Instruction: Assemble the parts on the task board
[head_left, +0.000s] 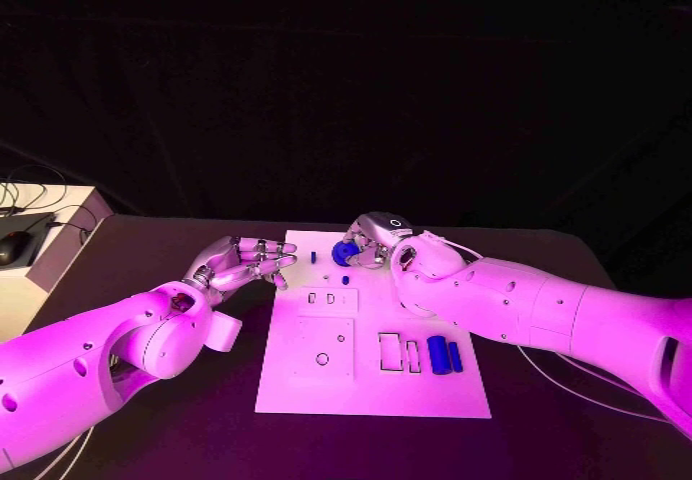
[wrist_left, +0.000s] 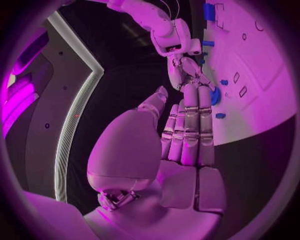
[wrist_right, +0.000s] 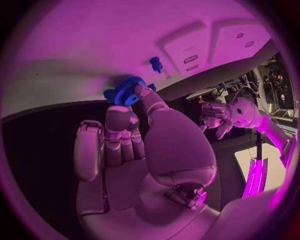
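Observation:
The white task board (head_left: 372, 385) lies lengthwise in the middle of the black table. My right hand (head_left: 378, 240) is over the board's far end and pinches a blue gear (head_left: 346, 252) between thumb and fingertips; the right wrist view shows the gear (wrist_right: 128, 90) at the fingertips, just above the board. A small blue peg (wrist_right: 155, 64) stands on the board close by. Two blue cylinders (head_left: 438, 355) lie side by side near the board's right edge. My left hand (head_left: 245, 262) hovers at the board's far left edge, fingers extended and holding nothing (wrist_left: 181, 135).
The board has several empty slots and holes (head_left: 392, 351) in its middle. A pale side table (head_left: 43, 250) with a black device and cables stands at the far left. Bare black tabletop (head_left: 188, 430) surrounds the board.

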